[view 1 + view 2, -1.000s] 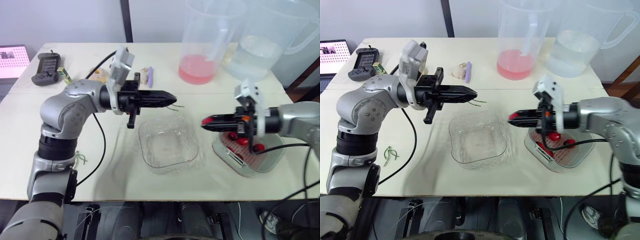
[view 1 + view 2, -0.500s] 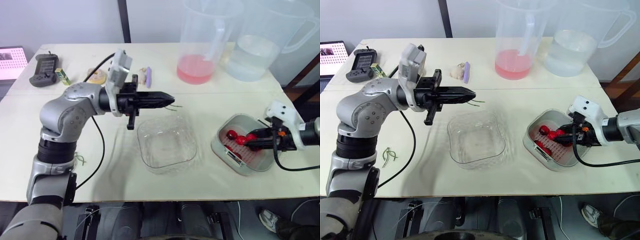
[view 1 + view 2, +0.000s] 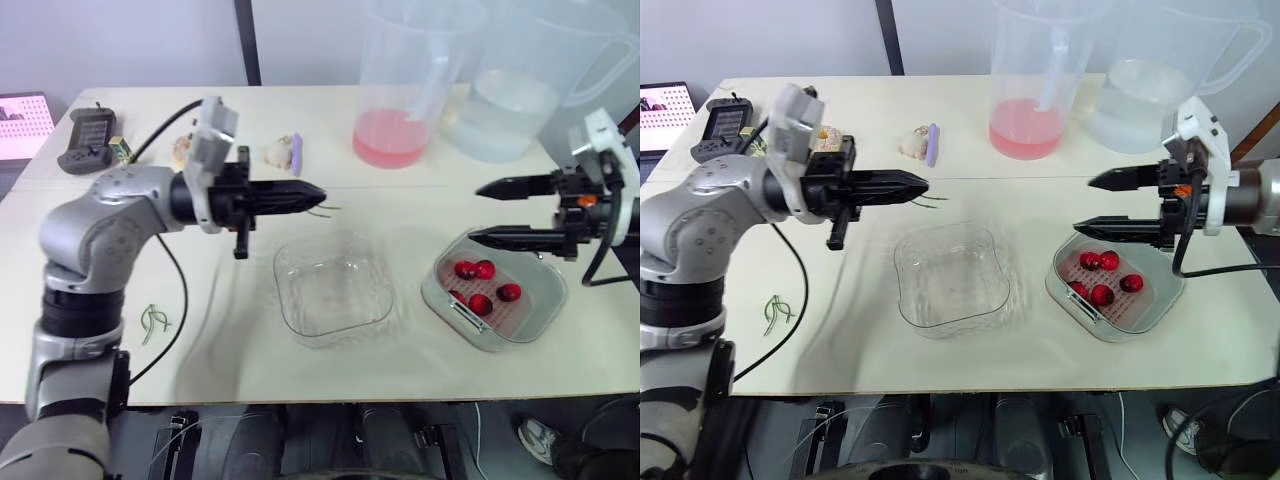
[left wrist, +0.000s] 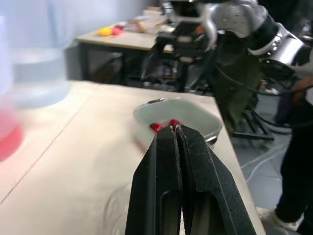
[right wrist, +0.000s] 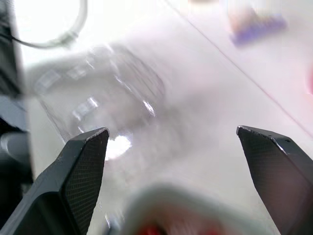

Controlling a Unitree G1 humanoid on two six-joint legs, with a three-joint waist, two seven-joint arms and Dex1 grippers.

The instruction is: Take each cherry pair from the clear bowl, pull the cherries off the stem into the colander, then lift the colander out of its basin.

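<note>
Since the clear bowl [image 3: 335, 300] nearest me looks empty, I think the picking is done and the lift comes next. The cherries [image 3: 480, 303] lie in the colander [image 3: 530, 310], which sits in its white basin [image 3: 432, 292] beside the bowl, on my right. My right gripper [image 3: 474, 214] hangs just above its far edge, fingers spread wide. I should lower it slowly and catch the colander's rim, not the basin's. Past the bowl, my left gripper [image 3: 315, 195] is pressed together on a thin green stem [image 3: 328, 208]. I should drop that first, away from the cherries. The jugs [image 3: 400, 130] stand far back.
</note>
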